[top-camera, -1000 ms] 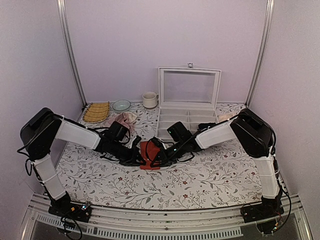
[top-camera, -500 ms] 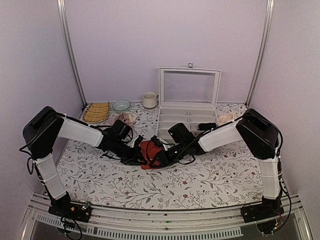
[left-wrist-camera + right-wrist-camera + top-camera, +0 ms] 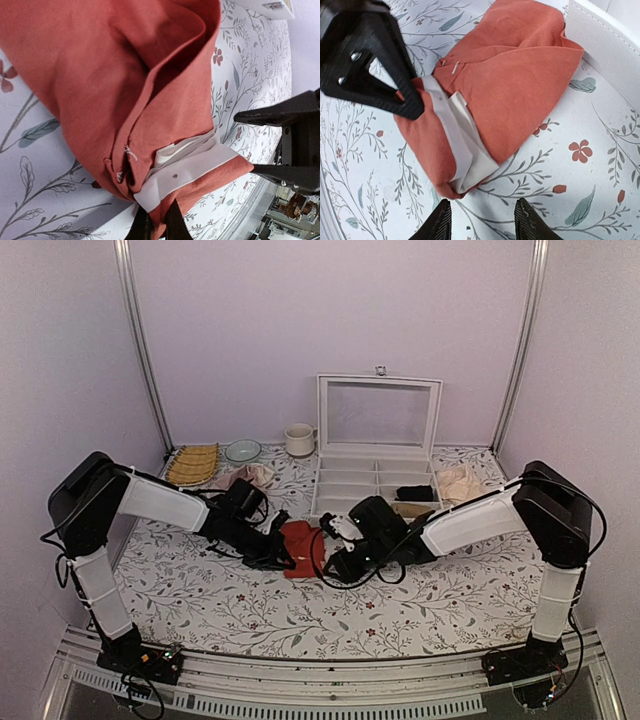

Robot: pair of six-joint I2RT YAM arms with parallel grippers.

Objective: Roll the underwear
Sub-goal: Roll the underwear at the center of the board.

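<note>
The underwear [image 3: 150, 100] — left jaws pinching, right jaws parted.

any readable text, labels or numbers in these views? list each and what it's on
None can be read.
Waistband of the underwear: only one small dark speck shows, no legible letters.
Organizer box: a dark mark on its corner in the left wrist view, too blurred to read.
Mug: no marking visible.

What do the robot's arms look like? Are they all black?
No, both colours! The left arm and right arm have smooth white tubes joined by chunky black joints, with thin black cables looping near the wrists. The left gripper and right gripper are black, with narrow pointed fingers.
</note>
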